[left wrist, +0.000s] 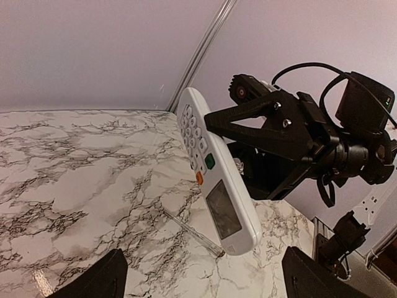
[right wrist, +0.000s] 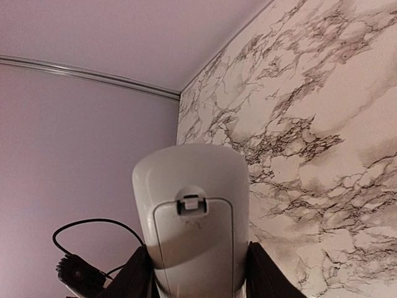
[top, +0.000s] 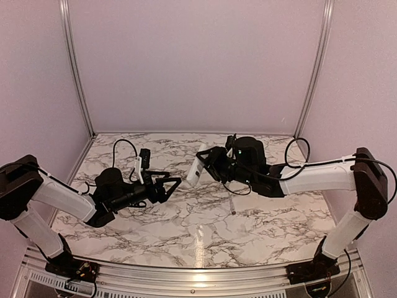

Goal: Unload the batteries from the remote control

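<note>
My right gripper (top: 208,162) is shut on the white remote control (top: 196,165) and holds it above the table, tilted. The left wrist view shows its button face with a small screen (left wrist: 217,179). The right wrist view shows its back (right wrist: 192,223) with the battery cover closed and latched, my fingers (right wrist: 138,273) pressing both sides. The batteries are hidden. My left gripper (top: 173,184) is open and empty, just left of and below the remote; its fingertips (left wrist: 105,278) show at the bottom of its wrist view.
A thin grey stick (left wrist: 192,233) lies on the marble table (top: 198,230) under the remote; it shows as a small mark in the top view (top: 232,205). Lilac walls with metal posts (top: 75,68) enclose the table.
</note>
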Controlling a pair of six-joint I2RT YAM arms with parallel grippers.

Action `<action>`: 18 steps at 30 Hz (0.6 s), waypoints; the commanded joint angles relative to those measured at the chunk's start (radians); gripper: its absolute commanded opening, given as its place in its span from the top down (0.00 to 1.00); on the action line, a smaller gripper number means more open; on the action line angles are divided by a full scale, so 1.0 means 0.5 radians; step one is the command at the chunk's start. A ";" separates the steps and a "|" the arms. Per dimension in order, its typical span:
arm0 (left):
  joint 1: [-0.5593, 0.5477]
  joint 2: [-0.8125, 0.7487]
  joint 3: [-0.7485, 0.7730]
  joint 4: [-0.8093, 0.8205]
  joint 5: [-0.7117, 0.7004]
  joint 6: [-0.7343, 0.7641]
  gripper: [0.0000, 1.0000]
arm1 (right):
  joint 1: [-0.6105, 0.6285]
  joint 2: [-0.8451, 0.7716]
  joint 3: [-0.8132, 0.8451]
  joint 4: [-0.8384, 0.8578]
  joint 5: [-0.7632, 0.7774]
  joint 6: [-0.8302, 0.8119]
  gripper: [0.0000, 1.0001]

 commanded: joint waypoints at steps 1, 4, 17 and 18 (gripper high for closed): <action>-0.062 0.066 0.055 0.205 -0.030 -0.004 0.09 | 0.042 0.057 0.096 0.062 -0.032 0.061 0.88; -0.088 0.096 0.073 0.204 -0.079 0.026 0.10 | 0.064 0.082 0.110 0.085 -0.021 0.069 0.88; -0.221 0.241 0.160 0.182 -0.432 0.088 0.21 | 0.152 0.195 0.178 0.144 -0.058 0.119 0.88; -0.226 0.251 0.168 0.175 -0.463 0.091 0.22 | 0.156 0.198 0.181 0.147 -0.062 0.122 0.88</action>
